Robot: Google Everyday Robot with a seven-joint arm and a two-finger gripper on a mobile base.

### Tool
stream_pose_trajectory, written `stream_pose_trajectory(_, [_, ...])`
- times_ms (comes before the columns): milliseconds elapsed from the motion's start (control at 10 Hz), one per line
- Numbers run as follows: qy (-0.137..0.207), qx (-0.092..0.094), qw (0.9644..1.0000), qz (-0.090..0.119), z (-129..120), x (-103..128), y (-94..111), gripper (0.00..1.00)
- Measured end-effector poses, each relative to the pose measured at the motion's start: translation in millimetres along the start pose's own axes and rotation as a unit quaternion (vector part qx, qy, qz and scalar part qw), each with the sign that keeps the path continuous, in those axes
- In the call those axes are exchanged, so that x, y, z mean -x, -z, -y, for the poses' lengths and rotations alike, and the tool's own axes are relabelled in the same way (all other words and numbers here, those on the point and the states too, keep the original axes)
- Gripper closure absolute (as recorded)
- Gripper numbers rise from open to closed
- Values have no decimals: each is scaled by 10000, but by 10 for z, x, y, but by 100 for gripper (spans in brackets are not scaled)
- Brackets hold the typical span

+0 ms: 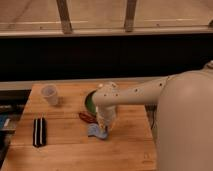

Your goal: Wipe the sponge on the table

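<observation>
My claw points down onto the blue sponge, near the middle of the table. I cannot tell if the claw grips it. A red thing lies just beside the sponge. A green bowl sits behind. A cup and a striped block sit farther off.

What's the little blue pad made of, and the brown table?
The small light-blue pad looks like soft, matte sponge foam, seemingly bunching beneath the gripper at its right edge. The light-brown tabletop looks like smooth wood: plank strips show.
</observation>
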Motion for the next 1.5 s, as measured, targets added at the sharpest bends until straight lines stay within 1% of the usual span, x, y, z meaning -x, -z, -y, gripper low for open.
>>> stream_pose_trajectory(100, [-5,-3,10000,16,11,72,13,100])
stream_pose_trajectory(300, [97,27,9999,39,-88,158,24,100])
stream_pose_trajectory(400, [554,113,9984,50,-525,238,39,100])
stream_pose_trajectory(500, [850,126,9963,46,-756,169,45,100])
stream_pose_trajectory(700, [1229,145,9923,34,-1010,-16,51,100])
stream_pose_trajectory(800, [1450,152,9893,-4,-1153,-148,31,100])
stream_pose_trajectory(900, [1692,147,9854,-79,-1297,-313,-5,100])
stream_pose_trajectory(1000, [1767,128,9841,-135,-1329,-423,-26,100])
stream_pose_trajectory(1100, [1743,102,9845,-169,-1303,-508,-42,100])
stream_pose_trajectory(1200, [1640,76,9862,-192,-1221,-603,-56,100])
stream_pose_trajectory(1300, [1502,18,9884,-206,-1073,-670,-60,100])
stream_pose_trajectory(1400, [1333,-42,9908,-210,-897,-716,-58,100])
stream_pose_trajectory(1500, [1070,-109,9940,-207,-660,-748,-49,100])
